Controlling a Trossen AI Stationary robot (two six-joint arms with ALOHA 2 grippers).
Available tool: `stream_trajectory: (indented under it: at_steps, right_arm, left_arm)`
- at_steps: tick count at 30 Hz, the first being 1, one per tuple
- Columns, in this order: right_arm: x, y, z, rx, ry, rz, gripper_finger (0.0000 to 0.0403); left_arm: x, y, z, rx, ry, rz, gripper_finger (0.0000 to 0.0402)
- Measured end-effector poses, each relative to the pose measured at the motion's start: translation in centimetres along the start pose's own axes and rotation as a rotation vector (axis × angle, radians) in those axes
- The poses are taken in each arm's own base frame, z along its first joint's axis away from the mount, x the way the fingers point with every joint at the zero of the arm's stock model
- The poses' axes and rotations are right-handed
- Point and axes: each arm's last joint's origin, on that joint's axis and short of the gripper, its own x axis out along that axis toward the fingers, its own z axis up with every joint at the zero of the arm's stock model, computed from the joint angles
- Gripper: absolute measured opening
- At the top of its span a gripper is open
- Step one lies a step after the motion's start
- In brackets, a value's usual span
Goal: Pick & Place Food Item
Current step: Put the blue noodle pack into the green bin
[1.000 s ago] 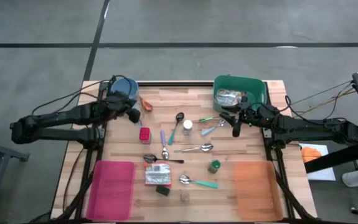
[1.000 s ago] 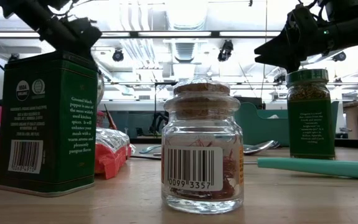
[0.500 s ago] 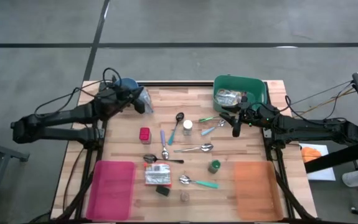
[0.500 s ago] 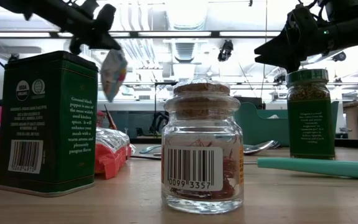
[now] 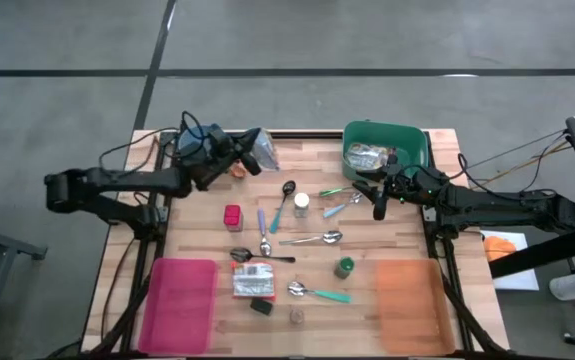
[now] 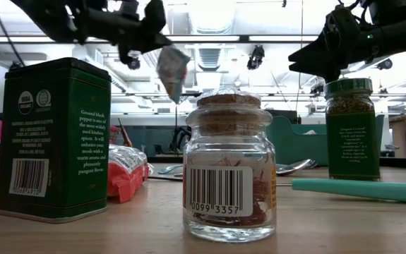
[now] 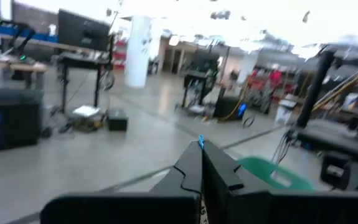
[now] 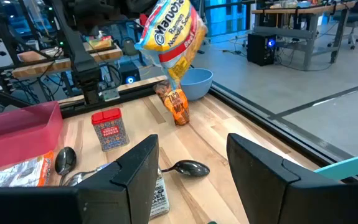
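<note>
High view: the left claw [image 5: 249,157], clenched on a yellow crinkly ramen packet [image 5: 264,152], has carried it rightward from the blue bowl [image 8: 194,83]; the right wrist view alone shows its lettering; the right claw [image 5: 378,203] hangs released.

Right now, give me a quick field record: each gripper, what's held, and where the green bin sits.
left gripper: shut on ramen packet, lifted over the table's far edge
right gripper: open, empty, hovering beside the green bin
green bin: far right corner of the table, a packet already inside
blue bowl: far left corner
</note>
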Motion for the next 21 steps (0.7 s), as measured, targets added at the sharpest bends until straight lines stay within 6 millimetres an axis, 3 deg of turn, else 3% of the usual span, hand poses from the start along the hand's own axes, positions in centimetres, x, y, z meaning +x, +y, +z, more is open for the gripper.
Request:
stream_trajectory:
  at_steps: [9, 21]
  right_arm:
    - [0.0, 0.0, 0.0, -0.001, 0.000, 0.000, 0.0187]
    - [0.0, 0.0, 0.0, 0.001, 0.000, 0.000, 0.0187]
  left_arm:
    - [3.7, -0.8, -2.0, -0.076, -0.140, -0.172, 0.0000]
    - [11.2, -3.9, -2.3, -0.091, -0.170, -0.293, 0.0000]
